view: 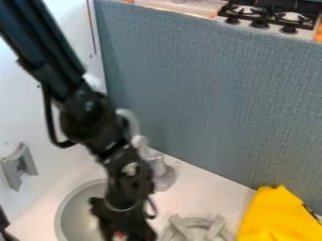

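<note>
The black gripper (123, 221) hangs at the bottom edge of the view, over the right side of a round grey sink basin (72, 209). A small reddish and pale thing (118, 236) shows against the gripper at the very bottom edge; whether it is held cannot be told. Right behind the arm's lower part stands a grey faucet (165, 175), partly hidden by it. To the gripper's right, a grey round drain-like piece with crossed bars (198, 228) lies on the white counter.
A yellow cloth (278, 217) lies at the lower right against a blue-grey upright panel (201, 99). A grey bracket (19, 165) is on the white wall at left. Behind the panel, a stove top (270, 16) with black burners shows at the upper right.
</note>
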`<state>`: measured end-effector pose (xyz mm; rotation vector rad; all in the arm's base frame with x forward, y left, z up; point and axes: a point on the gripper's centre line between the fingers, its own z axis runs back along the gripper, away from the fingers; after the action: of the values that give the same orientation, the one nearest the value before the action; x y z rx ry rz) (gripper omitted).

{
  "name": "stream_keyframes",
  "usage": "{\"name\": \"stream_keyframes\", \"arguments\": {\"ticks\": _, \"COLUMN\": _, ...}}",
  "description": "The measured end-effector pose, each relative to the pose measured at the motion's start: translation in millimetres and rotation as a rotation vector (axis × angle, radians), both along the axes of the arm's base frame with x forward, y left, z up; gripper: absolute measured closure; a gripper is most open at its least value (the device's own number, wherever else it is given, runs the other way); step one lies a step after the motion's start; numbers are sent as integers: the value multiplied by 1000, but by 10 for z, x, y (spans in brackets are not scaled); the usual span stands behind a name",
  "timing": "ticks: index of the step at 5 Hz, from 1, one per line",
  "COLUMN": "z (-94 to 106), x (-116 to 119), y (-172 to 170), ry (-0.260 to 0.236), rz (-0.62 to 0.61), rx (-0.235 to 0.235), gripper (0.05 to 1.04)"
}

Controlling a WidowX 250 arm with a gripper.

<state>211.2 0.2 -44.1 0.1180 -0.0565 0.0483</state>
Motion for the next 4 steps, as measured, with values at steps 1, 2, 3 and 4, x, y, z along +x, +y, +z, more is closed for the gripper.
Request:
{"name": "stream_keyframes", "arguments": {"ticks": 1, "z": -196, "x": -83, "y": 123, "ry": 1, "rz": 0, "rx": 9, "gripper": 523}}
{"name": "stream_keyframes", "arguments": {"ticks": 2, "z": -387, "x": -33, "y": 185, "ry": 13, "rz": -16, "rx": 3, "gripper": 523}}
{"name": "stream_keyframes", "arguments": {"ticks": 3, "z": -553, "x": 11, "y": 164, "ry": 27, "rz": -46, "rx": -11, "gripper": 523}}
{"name": "stream_keyframes", "arguments": {"ticks": 4, "z": -648, "x": 78, "y": 91, "ry": 44, "rz": -67, "rx": -44, "gripper": 525}}
